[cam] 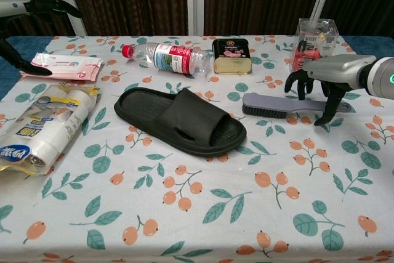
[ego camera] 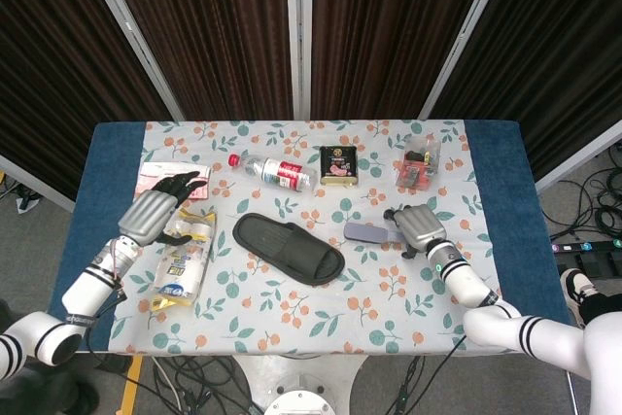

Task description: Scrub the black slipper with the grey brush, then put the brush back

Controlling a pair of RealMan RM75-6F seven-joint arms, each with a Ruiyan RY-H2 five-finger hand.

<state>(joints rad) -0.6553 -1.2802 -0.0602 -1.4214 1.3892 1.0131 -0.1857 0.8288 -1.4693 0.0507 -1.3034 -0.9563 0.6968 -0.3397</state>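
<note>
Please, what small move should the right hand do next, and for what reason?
Probably lift away and retreat. The grey brush lies flat on the table, right of the black slipper, and the right hand arches over its handle with fingers spread, seemingly not gripping. The left hand is already away from the slipper.

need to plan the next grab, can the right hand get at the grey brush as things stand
Probably yes. The right hand hangs directly over the grey brush handle, fingers spread around it, and nothing lies between them; the black slipper sits clear to the side.

A floral-clothed table (ego camera: 292, 323) stands before dark curtains (ego camera: 224, 26).
</note>
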